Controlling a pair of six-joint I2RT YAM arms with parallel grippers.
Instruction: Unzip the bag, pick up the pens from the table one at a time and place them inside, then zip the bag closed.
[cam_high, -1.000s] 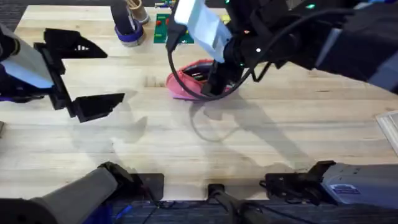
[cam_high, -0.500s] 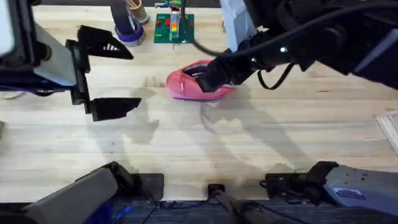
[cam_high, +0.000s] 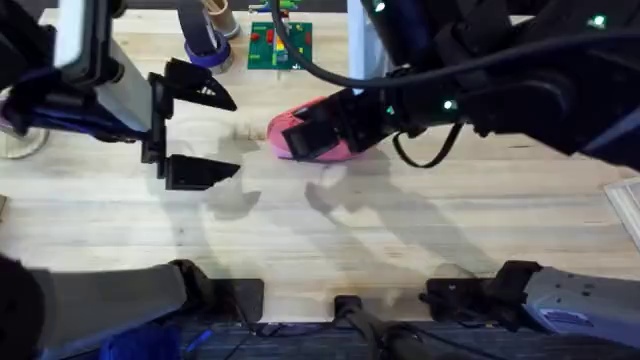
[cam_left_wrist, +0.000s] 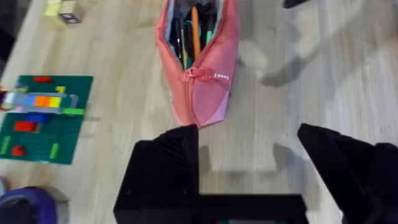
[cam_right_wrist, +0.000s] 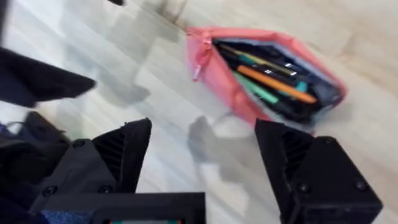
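The pink bag (cam_high: 283, 136) lies on the table (cam_high: 330, 230) at the back centre, its zipper open. In the left wrist view the bag (cam_left_wrist: 205, 93) gapes, and several pens (cam_left_wrist: 195, 28) lie inside, one orange, one green, the others dark. The right wrist view shows the same bag (cam_right_wrist: 227, 87) with the pens (cam_right_wrist: 270, 81) in it. My right gripper (cam_high: 318, 130) hovers open over the bag's right part and hides it; its fingers (cam_right_wrist: 118, 155) are empty. My left gripper (cam_high: 195, 128) is open and empty, a short way left of the bag, with its fingers (cam_left_wrist: 168, 168) in the air above the table.
A green baseplate (cam_high: 275, 45) with coloured bricks and a purple tape roll (cam_high: 205, 52) stand behind the bag. Small yellow blocks (cam_left_wrist: 62, 9) lie near the plate. A white object (cam_high: 625, 205) sits at the right edge.
My left gripper has moved right, closer to the bag. My right arm has swung round, and its gripper now lies across the bag's right part.
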